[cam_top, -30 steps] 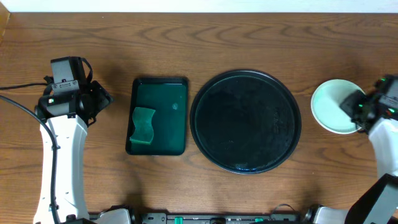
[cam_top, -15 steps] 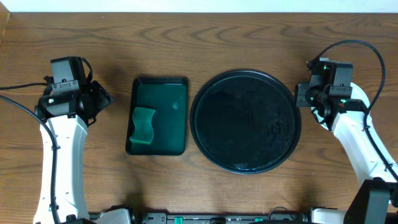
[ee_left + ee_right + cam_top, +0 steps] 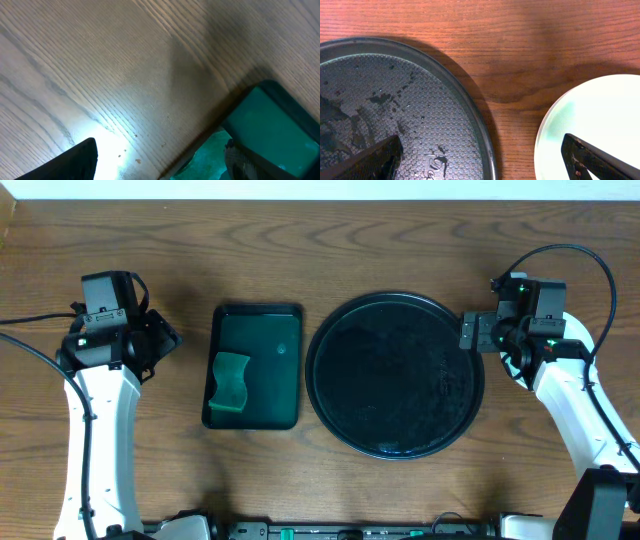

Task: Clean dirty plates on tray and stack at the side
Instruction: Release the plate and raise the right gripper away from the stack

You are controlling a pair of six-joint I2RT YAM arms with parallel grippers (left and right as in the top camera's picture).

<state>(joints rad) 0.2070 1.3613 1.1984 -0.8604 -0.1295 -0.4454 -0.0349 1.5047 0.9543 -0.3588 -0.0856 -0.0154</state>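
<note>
Plate (image 3: 600,120) on table (image 3: 300,240) beside black tray (image 3: 390,380); sponge (image 3: 231,383) in green tray (image 3: 268,365); left claw (image 3: 160,152), right claw (image 3: 480,145) both released.

We see open counter (image 3: 330,240) along the far side. The tray (image 3: 395,420) fills the middle, its floor bare. A green tray (image 3: 260,330) holding a sponge (image 3: 230,380) blocks its left; a plate (image 3: 600,115) lies just right, narrow wood between.
</note>
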